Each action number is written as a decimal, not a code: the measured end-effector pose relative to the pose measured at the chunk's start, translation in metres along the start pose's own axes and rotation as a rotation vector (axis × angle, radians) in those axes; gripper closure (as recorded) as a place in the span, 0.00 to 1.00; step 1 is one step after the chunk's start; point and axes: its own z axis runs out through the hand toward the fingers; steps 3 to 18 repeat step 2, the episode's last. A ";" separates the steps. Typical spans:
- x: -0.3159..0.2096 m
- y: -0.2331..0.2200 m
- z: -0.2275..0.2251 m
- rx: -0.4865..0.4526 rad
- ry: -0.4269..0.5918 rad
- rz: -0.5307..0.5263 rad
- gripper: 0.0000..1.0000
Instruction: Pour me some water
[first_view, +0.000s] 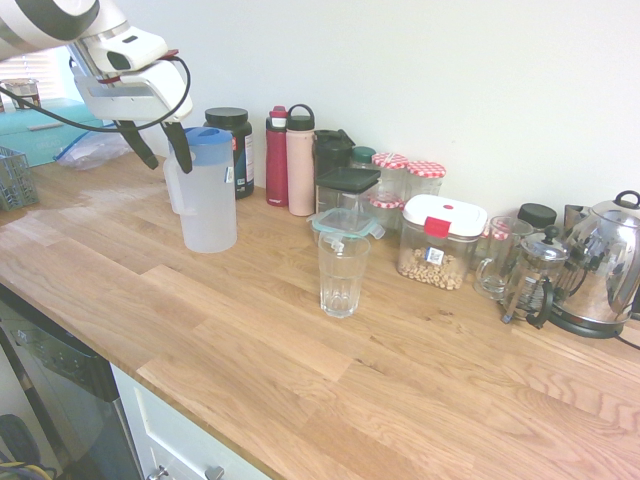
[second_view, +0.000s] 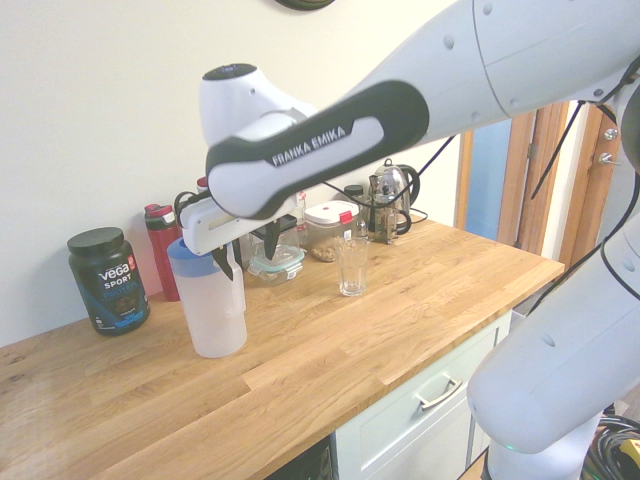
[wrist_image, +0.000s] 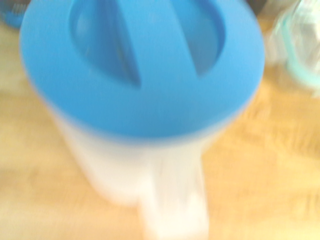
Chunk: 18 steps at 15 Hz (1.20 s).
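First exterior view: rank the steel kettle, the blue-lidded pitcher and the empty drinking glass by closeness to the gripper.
1. Blue-lidded pitcher, right at the gripper.
2. Drinking glass, mid-counter.
3. Steel kettle, at the picture's far right.

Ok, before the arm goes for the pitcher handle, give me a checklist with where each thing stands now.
1. Pitcher upright on the counter: ok.
2. Lid seated on the pitcher: ok, though which way its spout opening faces, cannot tell.
3. Fingers apart, ready for the handle: ok.
4. Handle squarely between them: cannot tell.
5. Glass upright, mouth uncovered: ok.
6. Enough water in the pitcher: cannot tell through the frosted wall.
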 end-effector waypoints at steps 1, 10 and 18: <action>0.000 0.003 -0.008 -0.021 -0.064 -0.014 0.00; 0.002 0.007 -0.014 -0.034 -0.113 -0.025 0.00; 0.002 0.007 -0.014 -0.034 -0.113 -0.025 0.00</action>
